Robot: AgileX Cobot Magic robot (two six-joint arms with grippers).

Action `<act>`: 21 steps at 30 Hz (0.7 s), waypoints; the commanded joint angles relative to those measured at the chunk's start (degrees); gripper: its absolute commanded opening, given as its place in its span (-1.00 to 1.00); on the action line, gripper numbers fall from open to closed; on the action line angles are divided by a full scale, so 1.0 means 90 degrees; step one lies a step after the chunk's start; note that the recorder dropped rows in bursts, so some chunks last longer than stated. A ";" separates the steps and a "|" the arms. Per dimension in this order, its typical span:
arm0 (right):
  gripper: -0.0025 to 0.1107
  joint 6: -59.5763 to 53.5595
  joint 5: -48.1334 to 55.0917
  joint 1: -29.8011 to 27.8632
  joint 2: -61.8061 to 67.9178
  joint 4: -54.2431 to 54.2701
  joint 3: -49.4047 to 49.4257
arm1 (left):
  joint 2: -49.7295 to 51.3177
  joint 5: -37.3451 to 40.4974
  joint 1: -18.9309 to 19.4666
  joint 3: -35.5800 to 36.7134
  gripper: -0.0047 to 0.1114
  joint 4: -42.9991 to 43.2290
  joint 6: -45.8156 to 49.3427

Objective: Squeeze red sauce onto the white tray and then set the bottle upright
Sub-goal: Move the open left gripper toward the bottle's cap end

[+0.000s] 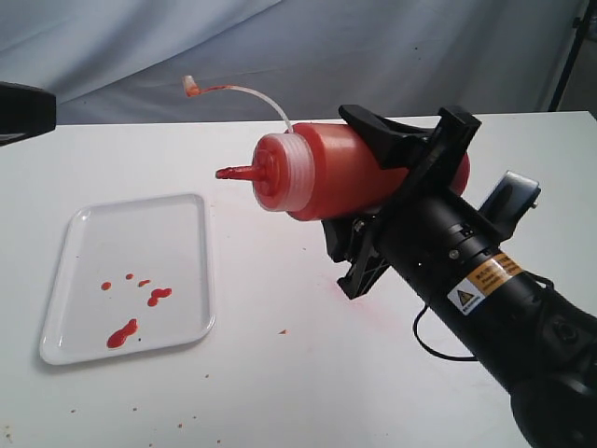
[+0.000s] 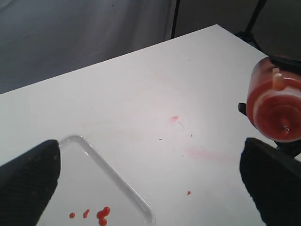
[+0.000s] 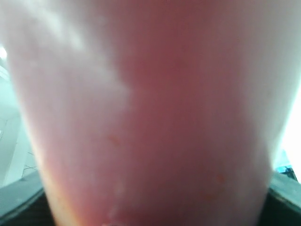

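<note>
My right gripper (image 1: 410, 177) is shut on the bottle (image 1: 345, 173), holding it on its side in the air. Its red nozzle (image 1: 233, 173) points left toward the white tray (image 1: 89, 336). The thin tether with its tiny cap (image 1: 190, 87) sticks up behind it. Several drops of red sauce (image 1: 122, 332) lie on the tray's near half. In the right wrist view the bottle (image 3: 150, 113) fills the picture. The left wrist view shows the bottle (image 2: 275, 106) nozzle-on, the tray's corner (image 2: 80, 141), red sauce (image 2: 102, 215) and my open left gripper (image 2: 150, 186) above the table.
A faint red smear (image 1: 359, 299) and small specks (image 1: 283, 331) mark the white table. Grey cloth hangs behind the table. A black stand leg (image 1: 569, 56) rises at the back right. The left arm's dark end (image 1: 23, 110) shows at the left edge.
</note>
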 commanded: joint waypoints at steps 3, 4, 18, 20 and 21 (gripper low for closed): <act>-0.96 -0.0116 -0.0386 0.0004 -0.0095 -0.0035 -0.0014 | -0.0013 -0.0363 -0.0033 0.0353 0.74 0.0044 0.0175; -0.96 -0.0116 -0.0386 0.0004 -0.0095 -0.0035 -0.0014 | -0.0013 -0.0546 -0.0033 0.0530 0.74 -0.0211 0.0195; -0.96 0.0162 -0.0386 0.0004 -0.0100 -0.0089 -0.0102 | 0.1355 -0.1841 -0.0519 0.2302 0.74 -0.2905 0.1890; -0.96 0.0162 -0.0386 0.0004 -0.0100 -0.0235 -0.0177 | 0.1813 -0.2230 -0.0819 0.2370 0.74 -0.3323 0.2116; -0.96 0.0162 -0.0386 0.0004 -0.0100 -0.0322 -0.0242 | 0.2114 -0.2403 -0.0951 0.2385 0.74 -0.3616 0.2158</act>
